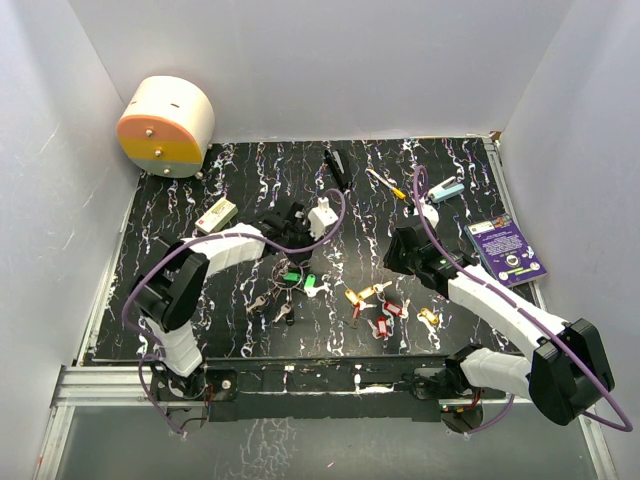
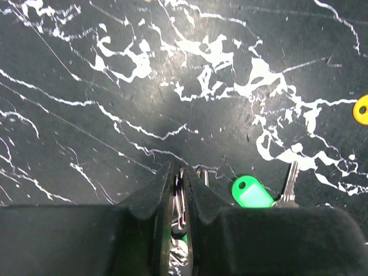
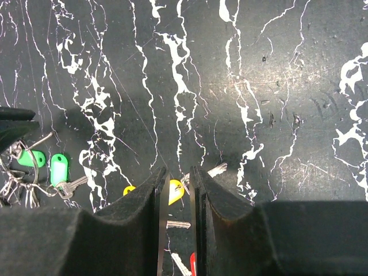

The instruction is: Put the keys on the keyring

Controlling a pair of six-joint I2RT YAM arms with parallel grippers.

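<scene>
On table [image 1: 180, 200] centre, keyring [image 2: 180, 198] pinched edge-on by left gripper [image 2: 179, 172], green tag [image 2: 251, 192] beside. Right gripper [image 3: 178, 172] part open, holding nothing. Keyring sits off to its left, so leftward reach needed imo. Loose keys [image 1: 385, 310] scattered underneath.

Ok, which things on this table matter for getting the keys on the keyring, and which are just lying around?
For the job: keyring, loose keys.
Lying about: purple card, screwdriver, white plug, round white-and-orange device.
</scene>
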